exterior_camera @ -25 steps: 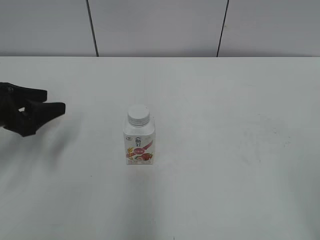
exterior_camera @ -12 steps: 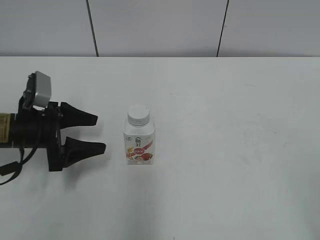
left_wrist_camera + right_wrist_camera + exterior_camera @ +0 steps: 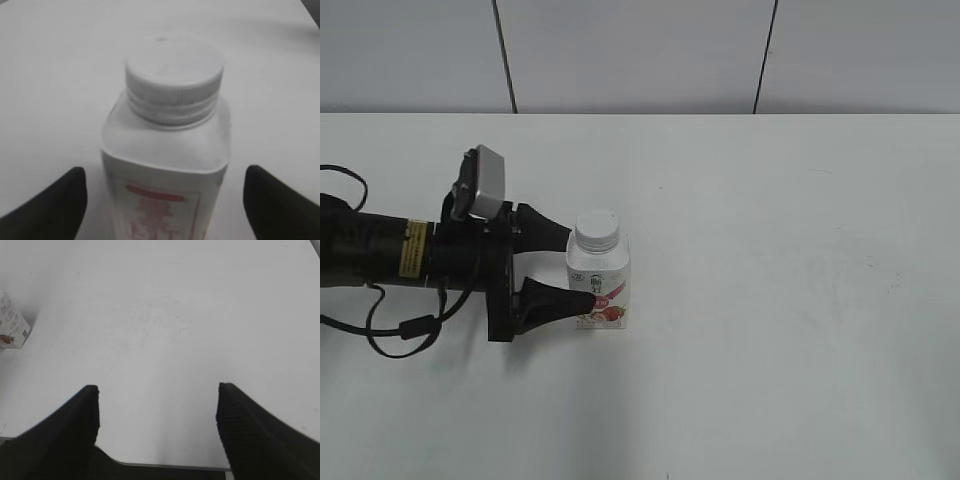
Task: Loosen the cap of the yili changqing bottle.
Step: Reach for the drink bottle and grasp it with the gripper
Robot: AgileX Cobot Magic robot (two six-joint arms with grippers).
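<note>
Here the left gripper [image 3: 575, 270] reaches in level from the left, its black jaws spread wide to either side of the yili changqing bottle [image 3: 598, 285] — tips beside the body, gripping nothing. The bottle stands upright near the middle of the table [image 3: 790, 300]: squarish white plastic with sloped shoulders and a red-pink label. The cap [image 3: 173, 74], white with a ribbed side, sits on the threaded neck. The right gripper [image 3: 157, 415] hangs over bare tabletop, well apart from the bottle, black fingers wide and empty. The table is matte white — pale wall panels [image 3: 630, 55] with dark seams behind.
</note>
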